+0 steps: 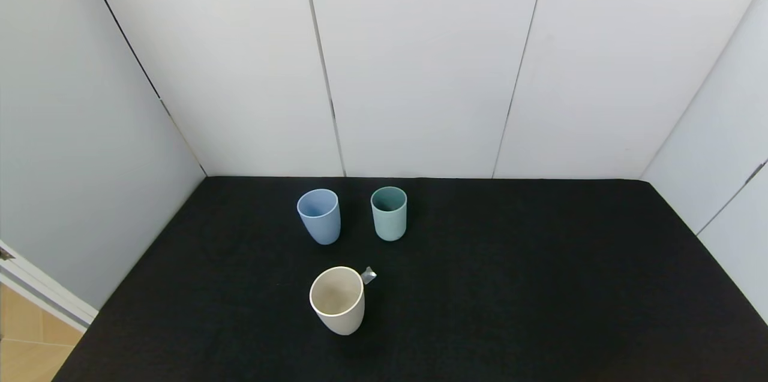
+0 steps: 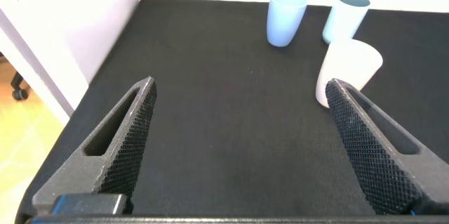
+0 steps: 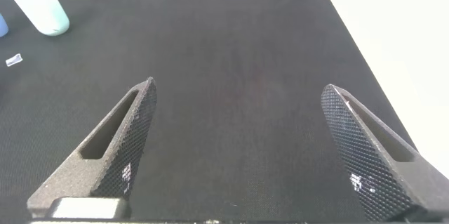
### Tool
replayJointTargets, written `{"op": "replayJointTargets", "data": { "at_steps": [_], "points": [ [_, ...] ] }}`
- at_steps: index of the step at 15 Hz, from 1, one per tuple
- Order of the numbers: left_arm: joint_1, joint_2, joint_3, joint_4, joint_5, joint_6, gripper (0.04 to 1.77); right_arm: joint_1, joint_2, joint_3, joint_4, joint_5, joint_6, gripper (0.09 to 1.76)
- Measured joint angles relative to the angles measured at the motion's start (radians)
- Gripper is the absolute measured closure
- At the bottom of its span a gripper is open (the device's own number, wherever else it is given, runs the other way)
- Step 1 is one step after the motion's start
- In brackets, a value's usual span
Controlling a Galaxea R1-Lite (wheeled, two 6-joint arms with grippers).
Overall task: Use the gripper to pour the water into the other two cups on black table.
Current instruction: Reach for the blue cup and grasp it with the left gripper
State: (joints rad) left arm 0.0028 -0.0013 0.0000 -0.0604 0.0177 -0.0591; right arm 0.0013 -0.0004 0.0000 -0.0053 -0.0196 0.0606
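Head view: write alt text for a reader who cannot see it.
Three upright cups stand on a black table: a light blue cup and a teal cup behind, a cream cup nearer, beside a small silvery scrap. No arm shows.

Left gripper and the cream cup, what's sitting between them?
Nothing: in the left wrist view only bare black table lies between the open left gripper and the cream cup.

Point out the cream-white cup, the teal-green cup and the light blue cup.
cream-white cup (image 1: 341, 316): head view, outer wall below the rim.
teal-green cup (image 1: 389, 223): head view, front wall.
light blue cup (image 1: 322, 223): head view, front wall.
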Motion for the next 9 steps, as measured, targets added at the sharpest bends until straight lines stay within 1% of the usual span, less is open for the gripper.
{"op": "replayJointTargets", "data": {
  "at_steps": [5,6,7,9],
  "points": [
    [0.0,0.0,0.0,-0.005,-0.005,0.018,0.09,0.0,0.0,0.0,0.0,0.0,0.0,0.14],
    [0.0,0.0,0.0,-0.003,-0.013,0.008,0.09,0.0,0.0,0.0,0.0,0.0,0.0,0.14],
    [0.0,0.0,-0.015,0.007,-0.025,-0.005,0.09,0.0,0.0,0.0,0.0,0.0,0.0,0.14],
    [0.0,0.005,-0.078,0.052,-0.059,-0.021,0.09,0.0,0.0,0.0,0.0,0.0,0.0,0.14]
  ]
}}
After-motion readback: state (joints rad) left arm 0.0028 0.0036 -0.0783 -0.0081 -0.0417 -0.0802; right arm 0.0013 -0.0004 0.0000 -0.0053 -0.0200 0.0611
